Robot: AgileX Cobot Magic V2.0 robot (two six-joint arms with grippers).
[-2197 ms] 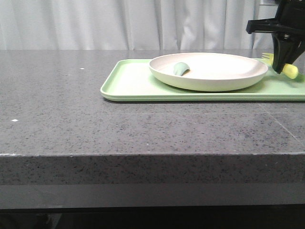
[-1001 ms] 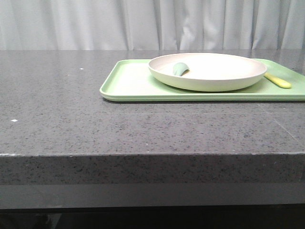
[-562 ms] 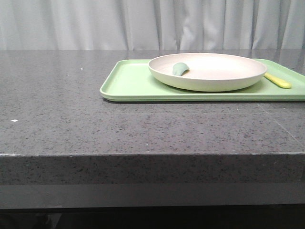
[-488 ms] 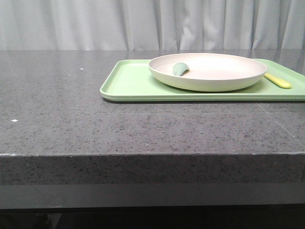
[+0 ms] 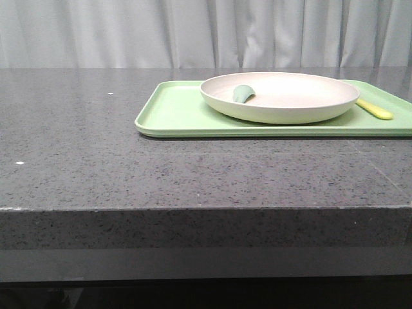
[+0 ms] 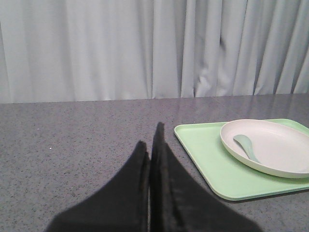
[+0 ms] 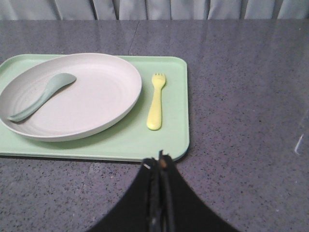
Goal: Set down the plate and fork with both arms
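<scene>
White curtains back a dark speckled counter (image 5: 129, 161). On it a green tray (image 5: 174, 112) carries the plate (image 5: 283, 96), a teal spoon (image 7: 41, 96) lying inside it. The fork (image 7: 155, 100) lies on the tray just beside the plate. The left gripper (image 6: 150, 159) and right gripper (image 7: 159, 166) hold nothing, fingers pressed together.

A matt, plastic-looking finish is shown by the cream plate (image 7: 96, 96), the light-green tray (image 7: 169, 135) and the pale-yellow fork (image 7: 155, 102). The teal spoon (image 7: 41, 96) looks smooth. The table (image 5: 96, 167) is speckled grey stone, faintly glossy. Pale cloth curtains (image 6: 96, 48) are hung behind.
</scene>
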